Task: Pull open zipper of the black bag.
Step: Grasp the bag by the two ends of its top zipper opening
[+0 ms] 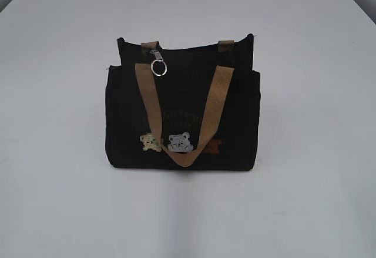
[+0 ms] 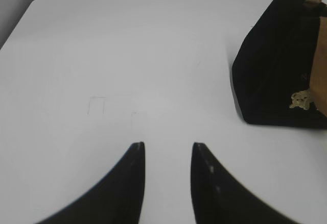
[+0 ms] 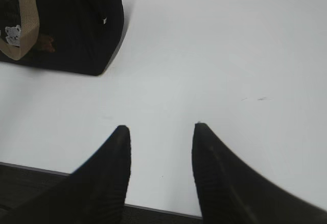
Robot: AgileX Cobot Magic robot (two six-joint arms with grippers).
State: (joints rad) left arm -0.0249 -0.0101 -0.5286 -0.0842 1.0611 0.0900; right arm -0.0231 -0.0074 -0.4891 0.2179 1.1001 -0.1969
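Both grippers, left gripper [image 2: 167, 150] and right gripper [image 3: 161, 132], hover spread and empty over the white table [image 1: 53, 199]. Mid-table stands the black bag [image 1: 123, 123], its zipper [image 1: 157, 56] pull near the top's left end.

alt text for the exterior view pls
A small black bag stands alone on a white table, a tan strap drooping over three bear patches. The silver zipper pull and key-ring sit at its top left; no grippers appear.
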